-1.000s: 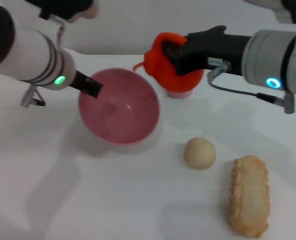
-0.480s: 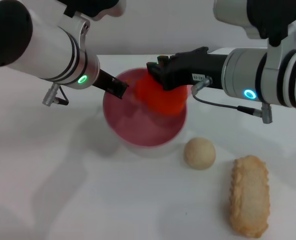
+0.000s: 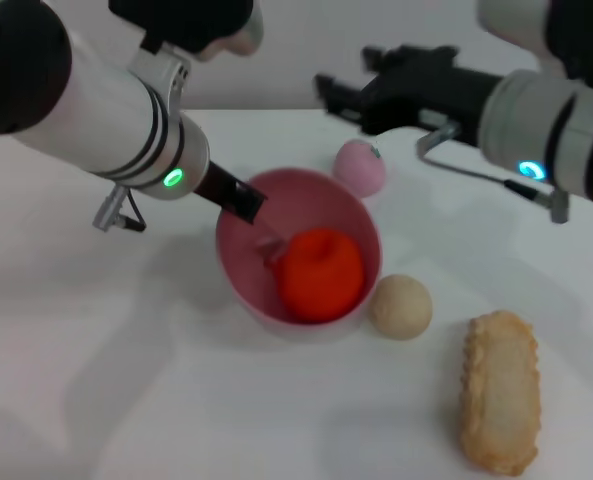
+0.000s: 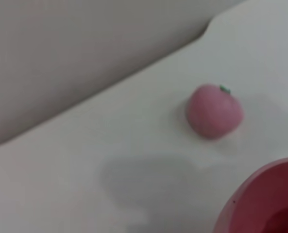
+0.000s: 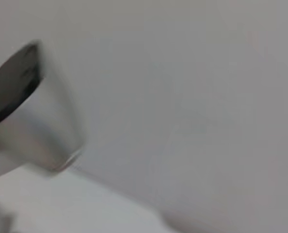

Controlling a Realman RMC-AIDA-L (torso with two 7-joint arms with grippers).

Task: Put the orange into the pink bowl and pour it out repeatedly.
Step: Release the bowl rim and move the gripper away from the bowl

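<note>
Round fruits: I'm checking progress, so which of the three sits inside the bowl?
The orange, the red-orange one, lies inside the pink bowl. The beige ball and pink peach sit outside on the table.

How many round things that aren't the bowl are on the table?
3: the orange inside the pink bowl, the beige ball beside the bowl's right, and the small pink fruit behind it. None seem hidden.

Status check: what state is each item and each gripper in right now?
Bright red-orange toy orange: lying inside the bowl, released.
Glossy pink plastic bowl: tilted, rim gripped by left gripper.
Right gripper: raised above the table's far side, holding nothing.
Small pink peach, beige ball, crusty bread piece: resting on the table.
</note>
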